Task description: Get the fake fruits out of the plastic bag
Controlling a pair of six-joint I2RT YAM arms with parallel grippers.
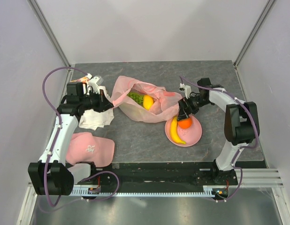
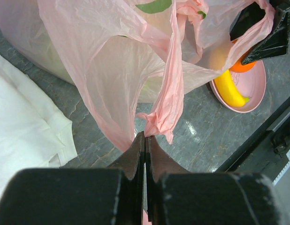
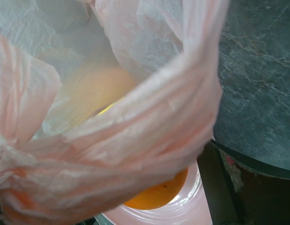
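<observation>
Plastic bag (image 1: 124, 89), crinkled translucent pink, sits pinched in the fully closed left gripper (image 2: 145, 138); right gripper (image 1: 183, 112) open.

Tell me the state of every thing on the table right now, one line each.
plastic bag: open, fruit inside
yellow fruit: in the bag
green fruit: in the bag
banana: out, lying on the plate
orange: out, on the plate
plate: flat on the table
left gripper: shut on the bag's edge
right gripper: at the bag's handle, open
white cloth: crumpled
pink cap: lying flat
</observation>
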